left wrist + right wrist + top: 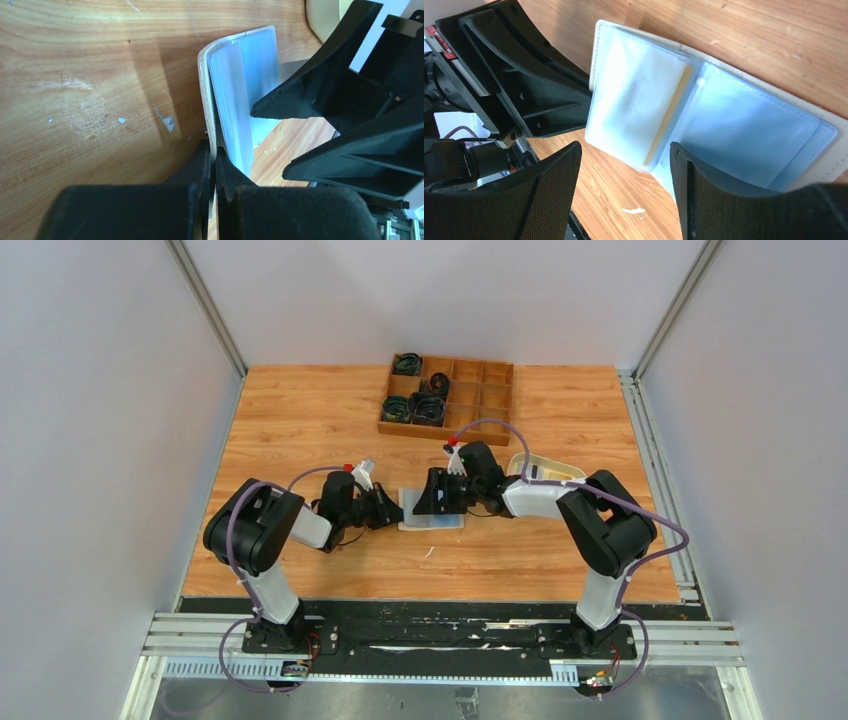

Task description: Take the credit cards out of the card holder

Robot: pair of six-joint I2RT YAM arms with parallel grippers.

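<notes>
The card holder (744,125) lies open on the worktop (300,410), clear sleeves up, directly between the two grippers. The credit cards (639,95) are in the sleeves, not yet out: one whitish face shows, and one yellow edge near the fold.

Left gripper (214,150): jaws closed on the holder's beige cover edge, which curls upward out of its fingertips.

Right gripper (624,150): jaws wide apart, nothing held. It hangs over the sleeves, one finger above the bluish leaf, the other past the holder's edge over bare wood. Its fingertips face the left gripper, close but apart.

Beyond the right gripper: a wooden compartment box (447,398) with dark items in some cells. Just behind its wrist: a cream tray (535,465), partly hidden.
</notes>
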